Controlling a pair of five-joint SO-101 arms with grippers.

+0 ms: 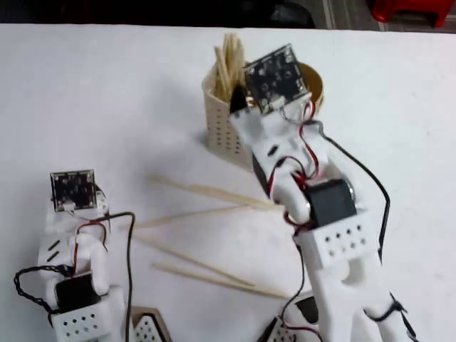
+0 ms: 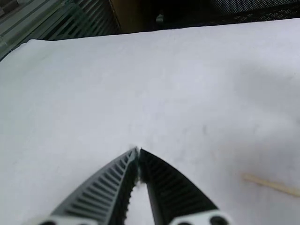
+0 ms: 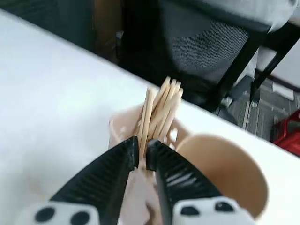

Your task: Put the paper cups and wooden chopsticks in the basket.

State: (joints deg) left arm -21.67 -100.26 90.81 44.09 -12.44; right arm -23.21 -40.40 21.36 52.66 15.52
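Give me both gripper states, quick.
Left gripper: closed, holding nothing.
Right gripper: closed on a chopstick, it seems, over the basket.

The right arm (image 1: 320, 203) is covering most of the paper cup (image 1: 315, 84) and part of the basket (image 1: 224, 132); one chopstick (image 2: 273, 185) is running off the left wrist view's edge.

I see bare pale wooden chopsticks (image 1: 229, 64), a perforated matt cream plastic basket (image 1: 222, 135), a smooth brown paper cup (image 3: 220, 164), and a matt white table (image 1: 107, 92).
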